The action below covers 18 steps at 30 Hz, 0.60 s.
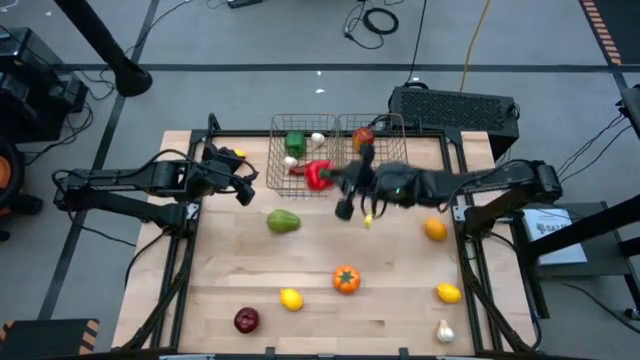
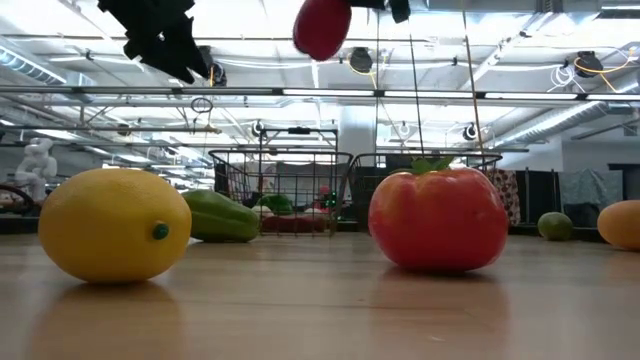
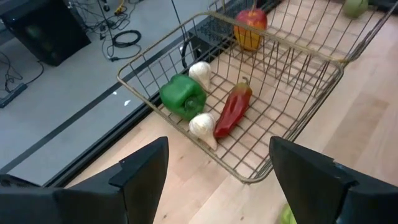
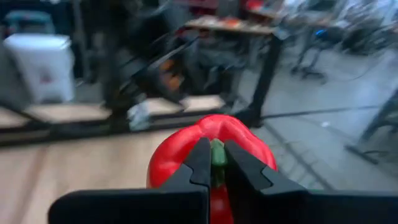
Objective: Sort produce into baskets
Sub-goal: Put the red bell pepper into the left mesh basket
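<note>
My right gripper (image 4: 216, 163) is shut on a red pepper (image 4: 211, 146), high above the table by the near edge of the left wire basket (image 1: 300, 158); the low view shows the pepper (image 2: 322, 27) hanging aloft. That basket holds a green pepper (image 3: 182, 94), two garlic bulbs (image 3: 200, 72) and a red chilli (image 3: 232, 111). The right basket (image 1: 378, 135) holds an apple (image 3: 250, 28). My left gripper (image 3: 217, 180) waits open, raised at the table's left, looking at the baskets. My right gripper pinches the red pepper's green stem (image 4: 217, 153) between its two fingers. The fingers come nearly level from the table's right. The pepper is lifted clear of the table and sits just beyond and below the fingertips (image 4: 198, 160).
Loose on the table lie a green pepper (image 1: 283, 221), a red-orange tomato-like fruit (image 1: 346, 279), two lemons (image 1: 291, 298) (image 1: 449, 292), a red apple (image 1: 246, 320), an orange (image 1: 435, 229) and a garlic bulb (image 1: 444, 331). A black box (image 1: 455, 108) stands behind the far right corner.
</note>
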Each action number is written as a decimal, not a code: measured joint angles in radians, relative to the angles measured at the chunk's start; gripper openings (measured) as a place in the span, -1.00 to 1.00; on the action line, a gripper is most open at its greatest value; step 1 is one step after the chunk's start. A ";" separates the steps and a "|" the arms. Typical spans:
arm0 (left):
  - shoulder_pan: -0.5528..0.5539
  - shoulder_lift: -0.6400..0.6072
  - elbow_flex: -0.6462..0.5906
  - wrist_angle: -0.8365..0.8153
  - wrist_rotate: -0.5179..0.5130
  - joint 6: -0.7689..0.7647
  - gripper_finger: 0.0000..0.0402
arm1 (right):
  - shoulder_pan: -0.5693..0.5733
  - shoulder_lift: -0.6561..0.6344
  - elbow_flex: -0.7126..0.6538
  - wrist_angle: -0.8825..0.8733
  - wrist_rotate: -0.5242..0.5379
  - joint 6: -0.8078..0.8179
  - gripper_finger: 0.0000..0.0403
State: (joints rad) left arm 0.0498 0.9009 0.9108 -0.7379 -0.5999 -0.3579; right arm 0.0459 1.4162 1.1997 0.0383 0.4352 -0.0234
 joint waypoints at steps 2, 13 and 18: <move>0.000 0.000 0.000 0.008 0.000 0.000 0.42 | -0.050 -0.005 0.019 0.015 0.000 -0.035 -0.91; 0.000 0.000 0.000 0.020 0.000 -0.003 0.42 | -0.308 0.156 0.037 0.009 -0.258 0.084 -0.91; 0.000 0.000 0.000 0.014 0.001 -0.002 0.42 | -0.329 0.262 0.037 0.015 -0.255 0.111 -0.91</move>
State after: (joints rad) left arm 0.0498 0.9009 0.9108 -0.7234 -0.5991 -0.3603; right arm -0.2828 1.6784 1.2369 0.0530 0.1804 0.0876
